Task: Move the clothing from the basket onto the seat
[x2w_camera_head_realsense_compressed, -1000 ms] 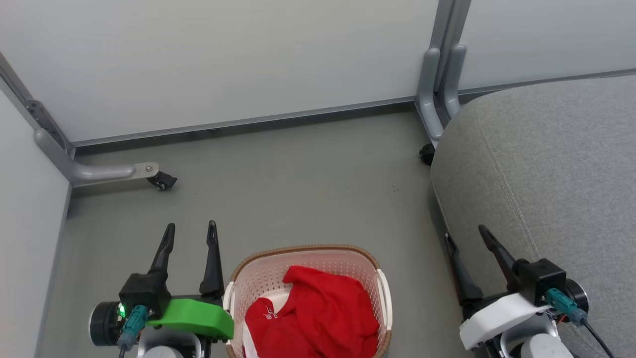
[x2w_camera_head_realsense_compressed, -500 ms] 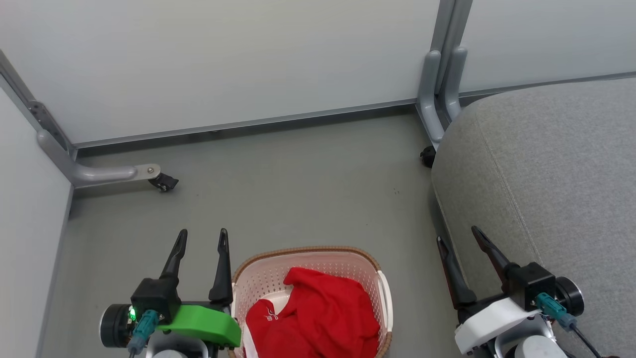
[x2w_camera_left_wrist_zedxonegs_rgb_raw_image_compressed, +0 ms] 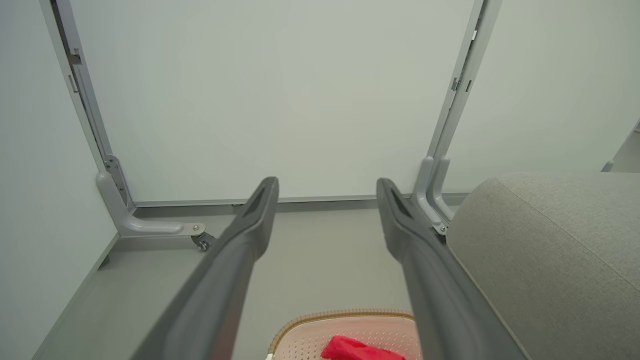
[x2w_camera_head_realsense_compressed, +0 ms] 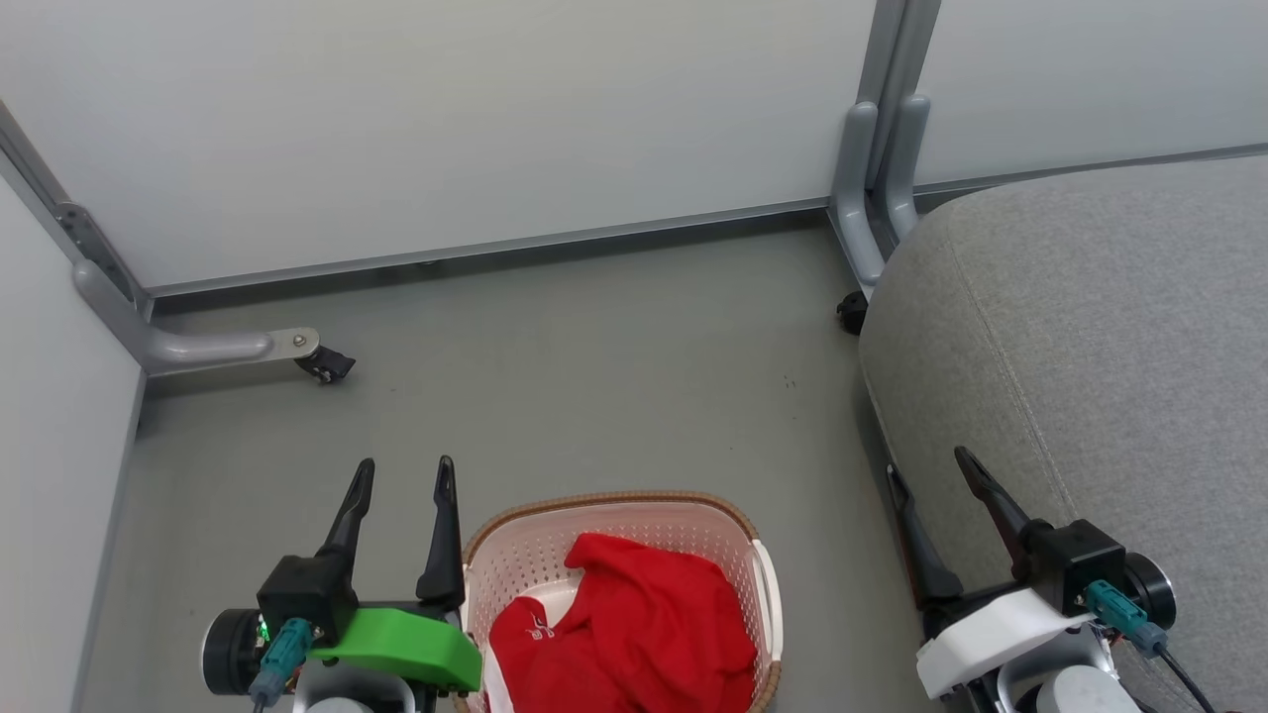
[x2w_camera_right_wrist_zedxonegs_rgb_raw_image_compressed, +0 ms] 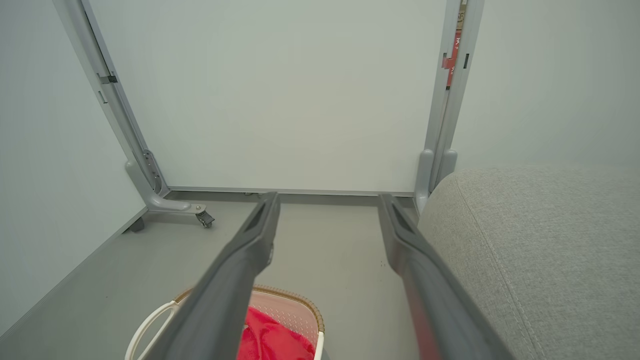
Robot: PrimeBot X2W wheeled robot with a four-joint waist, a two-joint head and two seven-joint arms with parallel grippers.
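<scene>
Well, on the head camera the jersey (x2w_camera_head_realsense_compressed: 634, 624) lies heaped in the basket (x2w_camera_head_realsense_compressed: 604, 497), which stands on the floor (x2w_camera_head_realsense_compressed: 594, 376) right in front of me, well apart from the back wall panel (x2w_camera_head_realsense_compressed: 446, 129). I hold the left gripper (x2w_camera_head_realsense_compressed: 406, 462) just beside the basket's left rim and the right gripper (x2w_camera_head_realsense_compressed: 928, 462) near the seat (x2w_camera_head_realsense_compressed: 1109, 347). Both have their fingers spread and empty, parked either side so that, I judge, either can drop in for the pick. A strip of bare floor separates basket and seat. A caster (x2w_camera_head_realsense_compressed: 325, 364) sits near the floor's far left corner, out of the way.

On the left wrist camera, my fingers stand apart and point at the wall panel. The basket rim and a scrap of red jersey show low between them.

On the right wrist camera, the fingers are likewise apart, with the basket below the left one and the seat just beside the right. I reckon the seat's rounded edge is the one thing I must lift the jersey over.
</scene>
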